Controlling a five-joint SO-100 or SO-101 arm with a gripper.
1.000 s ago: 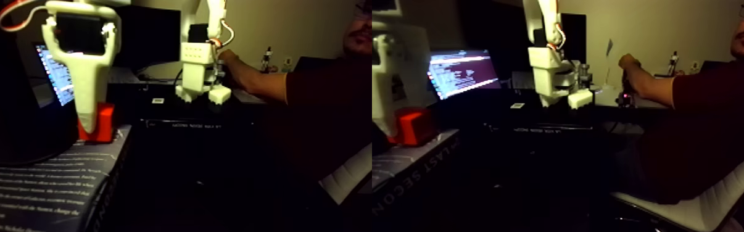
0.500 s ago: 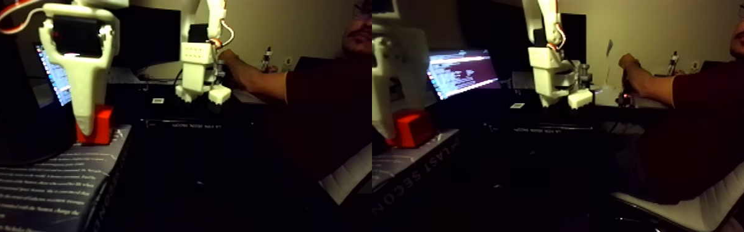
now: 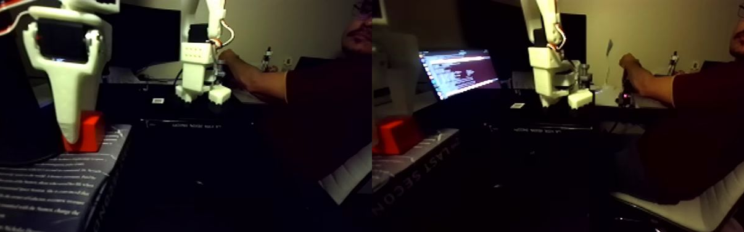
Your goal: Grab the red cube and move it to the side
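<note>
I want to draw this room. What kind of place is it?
Probably a home office or hobby desk: a lit laptop screen, a person on an office chair, and a robot arm.

Shifted toward 9 o'clock since a second ago in the fixed view's left half: the white gripper (image 3: 71, 132), along with the red cube (image 3: 86, 132) pressed against its finger. Cube now a little nearer the 9 o'clock side of the printed dark box (image 3: 31, 185), but still closer to its 3 o'clock edge. In the right half, likewise slid toward 9 o'clock, cube now at the seam. More of the lit laptop screen (image 3: 457, 71) uncovered there.
</note>
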